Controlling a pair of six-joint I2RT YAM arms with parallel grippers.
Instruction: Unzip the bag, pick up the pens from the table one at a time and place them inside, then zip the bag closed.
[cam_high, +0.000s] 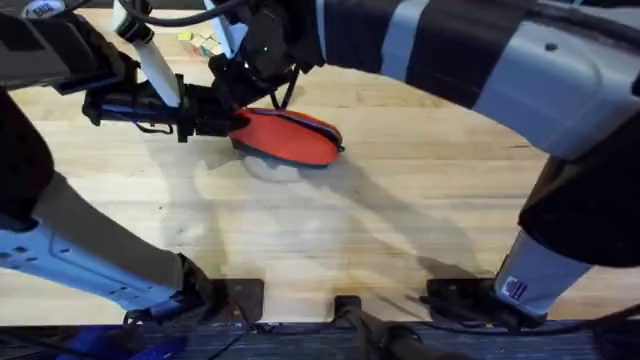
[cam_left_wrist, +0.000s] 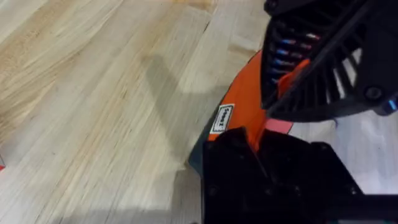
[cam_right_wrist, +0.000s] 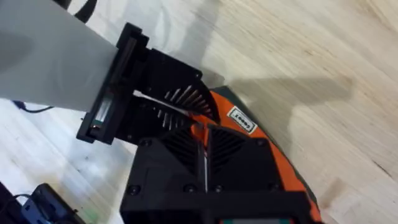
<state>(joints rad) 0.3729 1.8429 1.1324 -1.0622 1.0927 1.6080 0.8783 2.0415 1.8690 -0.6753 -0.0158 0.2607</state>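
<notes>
**Both arms meet at one end of the pouch**

You have the orange pouch (cam_high: 290, 137) lying on the worktop (cam_high: 400, 210) toward its far edge, a little left of the middle, with its length running roughly left to right. Its dark lower edge shows along the near side, and a pale shadow sits on the wood just below it.

Your left gripper (cam_high: 222, 122) reaches in from the left side and sits at the left end of the pouch. From the left wrist camera, the black jaws are pressed together on a fold of orange fabric (cam_left_wrist: 255, 138) at that end, so they are closed on the pouch. A small white label (cam_left_wrist: 224, 118) on the pouch sits just beside the grip.

Your right arm crosses over from the lower right, passing large and dark under the overhead camera, and your right gripper (cam_high: 255, 62) comes down at the same left end, right above the left gripper. From the right wrist camera, the right jaws (cam_right_wrist: 205, 155) stand together with orange fabric touching them on both sides; you cannot tell from these views whether they are pinching anything. The same white label (cam_right_wrist: 241, 121) shows just beyond them.

Some small coloured blocks (cam_high: 200, 42) lie near the far edge of the worktop, behind the left arm.
</notes>
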